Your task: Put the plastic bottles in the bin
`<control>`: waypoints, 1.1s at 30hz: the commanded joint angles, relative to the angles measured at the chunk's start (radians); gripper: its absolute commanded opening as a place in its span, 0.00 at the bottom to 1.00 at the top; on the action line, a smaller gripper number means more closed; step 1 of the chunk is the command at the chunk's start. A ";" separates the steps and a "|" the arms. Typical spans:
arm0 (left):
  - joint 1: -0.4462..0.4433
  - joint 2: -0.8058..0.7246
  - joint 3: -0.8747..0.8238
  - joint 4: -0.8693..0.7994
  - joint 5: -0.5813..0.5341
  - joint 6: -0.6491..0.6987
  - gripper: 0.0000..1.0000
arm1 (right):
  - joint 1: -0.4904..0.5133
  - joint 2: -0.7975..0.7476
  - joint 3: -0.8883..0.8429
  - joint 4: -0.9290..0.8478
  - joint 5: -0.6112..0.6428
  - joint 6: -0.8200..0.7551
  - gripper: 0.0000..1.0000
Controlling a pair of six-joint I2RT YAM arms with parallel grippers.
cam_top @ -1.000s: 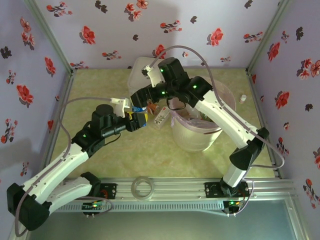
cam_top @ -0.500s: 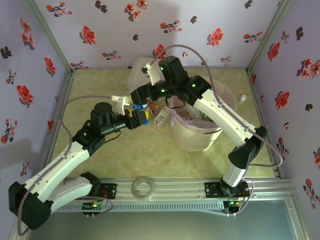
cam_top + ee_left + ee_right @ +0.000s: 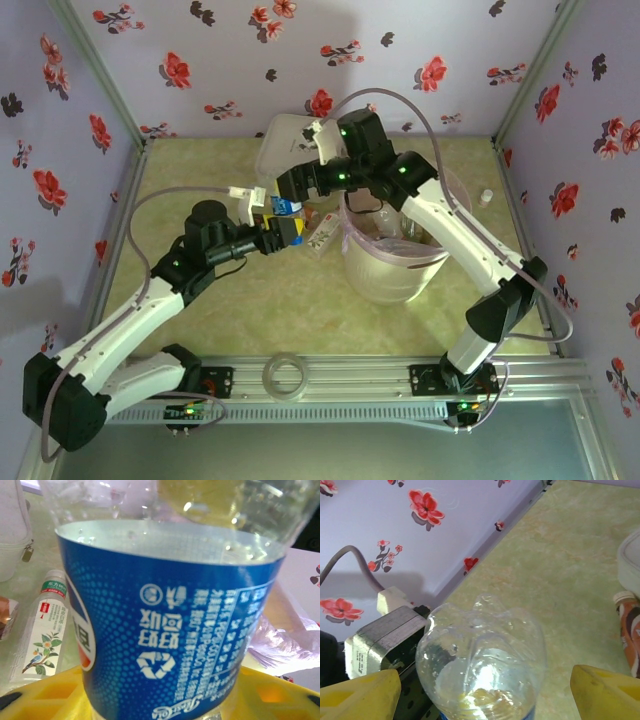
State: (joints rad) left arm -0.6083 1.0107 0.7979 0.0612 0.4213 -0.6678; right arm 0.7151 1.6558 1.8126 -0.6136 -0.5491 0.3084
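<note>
Two grippers met over one bottle, just left of the bin. Starting at the left, the left gripper was closed partway around the blue-labelled bottle. Its yellow fingers were clamped low on the label, and the bottle seemed to be carried clear of the counter. I'd say it was held out like that so the other arm could take it.

Beside it, a white-labelled bottle lay on its side on the counter, not yet picked up.

Then came the right gripper, spread wide. One finger stood on either side of that same bottle's clear end, with gaps on both sides, so it was gripping nothing. A handover looked likely, since the right arm reached across the bin.

Furthest right, the bin stood on the counter with its pink liner around the rim, ready to receive bottles.
</note>
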 commanded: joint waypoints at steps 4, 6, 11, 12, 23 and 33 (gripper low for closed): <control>0.007 -0.008 0.020 0.103 0.044 -0.022 0.00 | 0.000 0.021 -0.019 0.063 -0.079 0.037 0.87; 0.007 -0.012 0.014 0.114 0.044 -0.026 0.00 | 0.000 0.024 -0.022 0.068 -0.083 0.039 0.83; 0.007 -0.015 0.008 0.120 0.045 -0.027 0.00 | -0.008 0.024 -0.037 0.092 -0.088 0.052 0.73; 0.007 -0.014 0.007 0.120 0.046 -0.027 0.00 | -0.008 0.023 -0.039 0.094 -0.088 0.053 0.70; 0.014 -0.019 -0.022 0.152 0.043 -0.042 0.21 | -0.015 0.000 -0.055 0.126 -0.068 0.045 0.56; 0.058 -0.062 -0.076 0.187 0.011 -0.079 1.00 | -0.042 -0.018 0.043 0.055 -0.014 -0.016 0.54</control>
State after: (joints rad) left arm -0.5632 0.9840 0.7395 0.1959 0.4450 -0.7414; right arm 0.6891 1.6699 1.7851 -0.5381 -0.5968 0.3347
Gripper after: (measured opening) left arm 0.991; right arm 0.574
